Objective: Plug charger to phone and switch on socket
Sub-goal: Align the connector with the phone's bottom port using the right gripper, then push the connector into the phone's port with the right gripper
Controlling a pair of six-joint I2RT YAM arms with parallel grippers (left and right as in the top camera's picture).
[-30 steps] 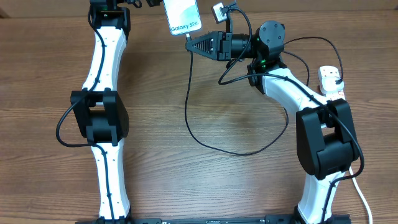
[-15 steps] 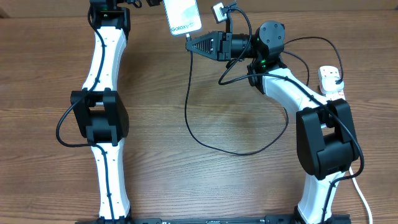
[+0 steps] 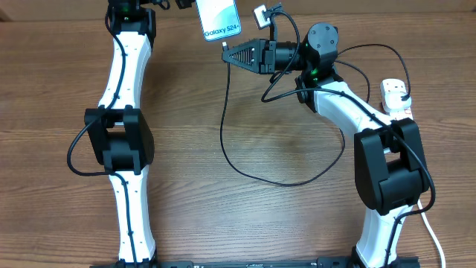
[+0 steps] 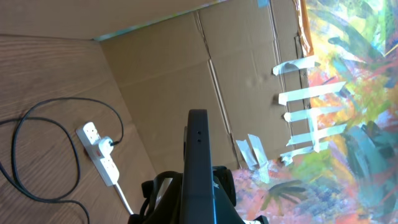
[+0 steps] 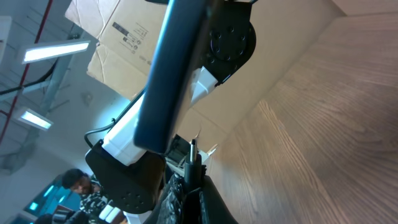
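The phone (image 3: 220, 18) hangs at the table's far edge with its cyan screen lit, and my left gripper (image 3: 198, 6) is shut on its upper end. The left wrist view has the phone (image 4: 198, 155) edge-on between the jaws. My right gripper (image 3: 227, 50) is shut on the charger's connector tip (image 3: 223, 44), just below the phone's lower edge. In the right wrist view the tip (image 5: 193, 151) points up at the phone's dark edge (image 5: 171, 74), a small gap apart. The charger cable (image 3: 223, 119) loops across the table to the white socket (image 3: 394, 93) at the right.
The right arm's elbow (image 3: 387, 171) covers part of the socket. The power strip (image 4: 99, 152) and its white lead (image 4: 124, 199) lie by a cardboard wall (image 4: 186, 68). The left arm (image 3: 123, 134) stretches along the table's left side.
The phone wobbled slightly in the left gripper. The right gripper with the connector tip stayed just below the phone's lower edge.
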